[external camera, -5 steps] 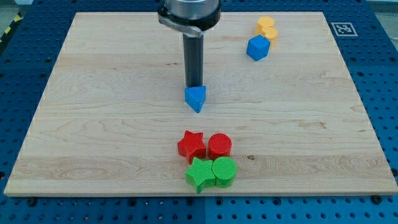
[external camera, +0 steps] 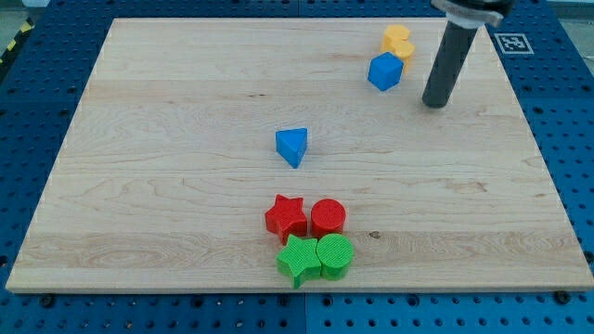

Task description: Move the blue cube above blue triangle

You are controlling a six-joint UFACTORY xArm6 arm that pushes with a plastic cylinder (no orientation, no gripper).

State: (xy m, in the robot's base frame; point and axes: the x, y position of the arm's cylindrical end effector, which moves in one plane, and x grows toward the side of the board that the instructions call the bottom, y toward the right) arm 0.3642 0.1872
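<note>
My tip (external camera: pixel 434 104) down on the wooden board (external camera: pixel 167 186), just to the view's right of the blue cube (external camera: pixel 385 71) and slightly lower, apart from it by a narrow gap. No pincer here: a bare rod, pinching nothing. Blue cube in the board's upper right, one corner edge turned toward the view's bottom, no long axis to make out, touching the yellow blocks (external camera: pixel 398 43) above it. Blue triangle (external camera: pixel 291 146) near the board's middle, well apart, pointing toward the view's bottom. Farther down, clustered together: red star (external camera: pixel 286 217), red cylinder (external camera: pixel 328 218), green star (external camera: pixel 298 259), green cylinder (external camera: pixel 335 256).
</note>
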